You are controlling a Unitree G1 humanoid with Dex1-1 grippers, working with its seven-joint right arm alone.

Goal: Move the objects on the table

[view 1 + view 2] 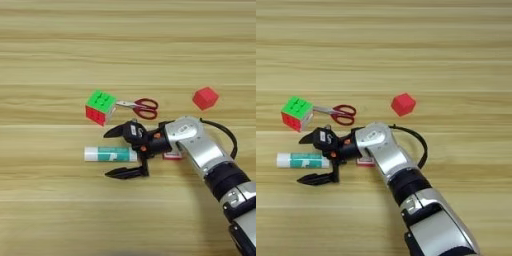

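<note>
Reaching in from the lower right, the right gripper (114,153) holds its jaws spread wide, one finger on each side of the right end of the glue stick (110,154), which lies flat on the tabletop (50,60). Behind it sit the puzzle cube (100,106) and, just right of it, the scissors (140,107). The small red cube (205,97) stands well apart to the right. A red-and-white card box (172,156) peeks from under the wrist.

Silver forearm (200,145) – rounded shell, black cuff band, looping black cable (225,132) – ending in a black two-fingered pincer (116,154) with orange accents.
</note>
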